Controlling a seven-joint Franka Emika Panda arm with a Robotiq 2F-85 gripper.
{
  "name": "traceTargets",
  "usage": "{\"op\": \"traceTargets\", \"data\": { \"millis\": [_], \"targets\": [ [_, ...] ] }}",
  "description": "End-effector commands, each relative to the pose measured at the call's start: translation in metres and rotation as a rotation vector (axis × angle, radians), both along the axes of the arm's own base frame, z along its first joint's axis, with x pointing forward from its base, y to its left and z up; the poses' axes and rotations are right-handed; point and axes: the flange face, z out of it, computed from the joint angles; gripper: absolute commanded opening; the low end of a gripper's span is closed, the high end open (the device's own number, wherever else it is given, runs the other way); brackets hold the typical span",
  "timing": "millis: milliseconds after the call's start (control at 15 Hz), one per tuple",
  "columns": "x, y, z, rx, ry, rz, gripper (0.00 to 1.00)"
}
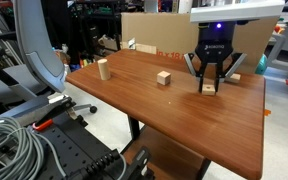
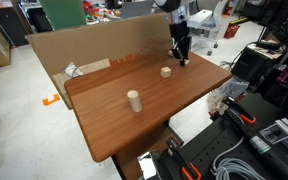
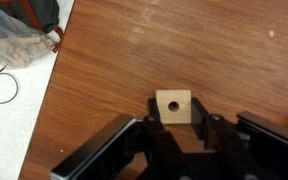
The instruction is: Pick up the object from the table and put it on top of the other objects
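1. The gripper (image 1: 211,85) was seen low over the table (image 1: 184,125), jaws closed on a block, nothing lifted. In the wrist view its fingers (image 3: 210,128) were noted on either side of the spotted square block (image 3: 173,105). The pads were judged to be touching the block's sides.
2. The block (image 1: 210,89) was found lying flat on the tabletop, directly between the fingertips, spot up. Being square, it showed no long axis; its sides were seen roughly in line with the jaws.
3. The plain wooden cube (image 1: 164,77), judged to be the stacking target, was recorded near the gripper but apart from it, standing alone. It was seen in both exterior views (image 2: 166,71) but not in the wrist view. Bare tabletop was noted between block and cube.
4. A pale flat bar (image 1: 236,76) was noted just beside the gripper on the side away from the cube, partly hidden.
5. The upright wooden cylinder (image 2: 133,100) was recorded well apart, beyond the cube, off the likely path.
6. A cardboard wall (image 2: 94,50) was seen along the table's far edge, not judged an obstruction.
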Motion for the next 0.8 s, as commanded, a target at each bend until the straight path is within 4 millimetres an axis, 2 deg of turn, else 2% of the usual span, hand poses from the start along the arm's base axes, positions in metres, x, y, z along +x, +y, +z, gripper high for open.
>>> {"op": "traceTargets", "data": {
  "millis": [0, 333, 467, 733],
  "targets": [
    [-0.014, -0.002, 0.028, 0.048, -0.003, -0.031, 0.09],
    [-0.027, 0.015, 0.067, 0.125, -0.028, -0.090, 0.09],
    [-0.031, 0.028, 0.071, 0.138, -0.026, -0.107, 0.09],
    [-0.033, 0.053, 0.064, 0.154, -0.005, -0.161, 0.09]
  ]
}}
